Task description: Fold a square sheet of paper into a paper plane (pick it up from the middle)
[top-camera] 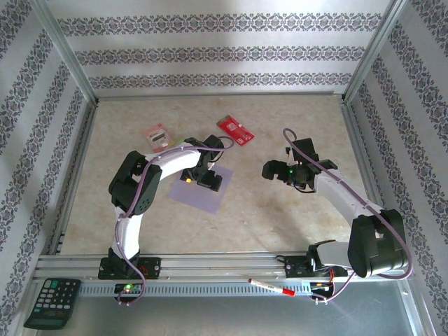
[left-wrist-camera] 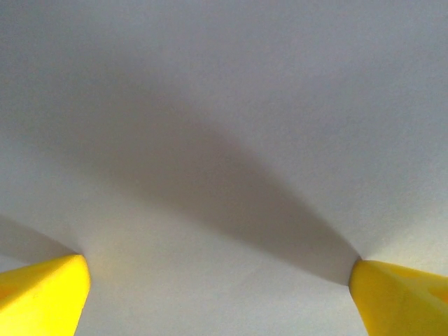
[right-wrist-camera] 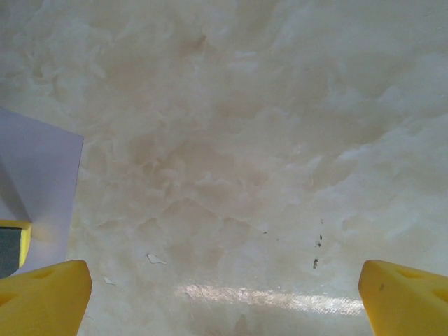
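1. Desk (top-camera: pixel 294 210): marbled top, bare on the near and right sides of the sheet. No obstruction to the step.
2. Sheet (top-camera: pixel 208 198): pale lilac square, unfolded, lying flat on the desk as far as can be told, edges turned slightly askew. No crease visible, so I judge the task is at its start and the step in hand is the pick-up from the middle.
3. L pincer (top-camera: pixel 203 179): directly over the sheet's middle, jaws wide apart and gripping nothing. In the wrist view both yellow fingertips (left-wrist-camera: pixel 43 292) sit on or just above the paper, whose surface spans the gap between them.
4. R pincer (top-camera: pixel 277 170): right of the sheet and apart from it, jaws spread, nothing held. Its wrist view shows the sheet's right corner (right-wrist-camera: pixel 38 171) at the left edge.
5. Recs for the L pincer:
   - Press the tips lightly and close slowly, so the paper bunches into a ridge between them rather than sliding flat.
   - Lift only once the ridge is pinched.
   - Keep the grip central, as an off-centre pinch would tilt the sheet.
6. Recs for the R pincer: hold clear of the sheet until it is up, then take the right corner.
7. Red card (top-camera: pixel 235 130): beyond the sheet, well apart. No action req'd.
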`<act>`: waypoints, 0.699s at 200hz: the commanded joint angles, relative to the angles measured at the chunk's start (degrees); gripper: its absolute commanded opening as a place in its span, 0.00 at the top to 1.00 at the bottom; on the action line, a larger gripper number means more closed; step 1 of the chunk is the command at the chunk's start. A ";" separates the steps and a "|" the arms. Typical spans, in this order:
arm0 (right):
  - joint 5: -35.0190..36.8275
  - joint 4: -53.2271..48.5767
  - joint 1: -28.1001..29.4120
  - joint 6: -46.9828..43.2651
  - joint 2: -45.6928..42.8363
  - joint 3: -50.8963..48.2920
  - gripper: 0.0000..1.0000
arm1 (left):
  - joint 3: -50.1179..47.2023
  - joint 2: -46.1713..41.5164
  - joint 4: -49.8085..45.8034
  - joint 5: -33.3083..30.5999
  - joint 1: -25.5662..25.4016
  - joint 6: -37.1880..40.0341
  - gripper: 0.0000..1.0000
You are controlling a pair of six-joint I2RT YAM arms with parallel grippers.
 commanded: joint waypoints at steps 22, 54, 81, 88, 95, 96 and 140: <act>-1.38 0.42 -0.48 0.78 -0.45 -0.41 0.02 | -1.65 3.22 -0.58 0.42 -1.14 0.03 0.08; -2.16 0.50 -0.42 0.92 0.26 0.19 0.02 | -1.73 3.12 -0.27 1.06 -1.14 -0.24 0.13; -2.33 0.66 -0.36 1.00 0.83 0.56 0.02 | -1.54 2.45 -0.07 1.32 -1.14 -0.43 0.16; -2.43 0.70 -0.32 1.13 0.97 0.69 0.02 | -1.41 2.11 0.01 1.64 -1.14 -0.53 0.17; -2.56 0.72 -0.32 1.08 1.23 0.80 0.02 | -1.41 1.79 0.27 1.83 -1.14 -0.74 0.19; -2.56 0.72 -0.32 1.08 1.23 0.80 0.02 | -1.41 1.75 0.33 1.86 -1.14 -0.79 0.19; -2.94 1.05 -0.17 1.36 2.38 1.13 0.02 | -2.00 -0.89 2.69 3.44 -1.16 -2.38 0.36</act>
